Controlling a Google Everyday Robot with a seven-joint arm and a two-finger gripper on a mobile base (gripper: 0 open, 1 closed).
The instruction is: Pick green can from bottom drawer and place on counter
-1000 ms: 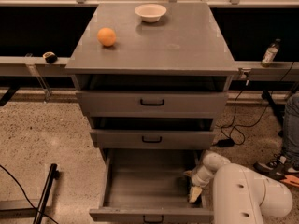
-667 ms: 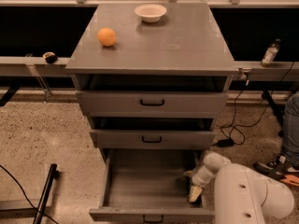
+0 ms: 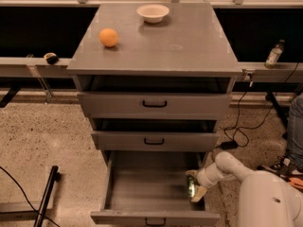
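Observation:
The bottom drawer [image 3: 142, 188] of the grey cabinet is pulled open. The green can [image 3: 191, 188] is inside it at the right wall, near the front, and only a sliver of it shows. My gripper [image 3: 195, 185] reaches down into the drawer from the right. Its pale fingers [image 3: 199, 194] sit on either side of the can and are closed on it. The can is being lifted off the drawer's bottom. The counter [image 3: 156, 41] is the cabinet's flat grey top, well above the gripper.
An orange [image 3: 108, 37] and a white bowl [image 3: 153, 13] sit on the counter. The two upper drawers [image 3: 154, 104] are slightly open above the gripper. A bottle [image 3: 274, 54] stands on the right ledge. Cables lie on the floor at right, and a black pole [image 3: 47, 195] at left.
My gripper has closed on the can and risen a little. The gripper is still at the can in the bottom drawer.

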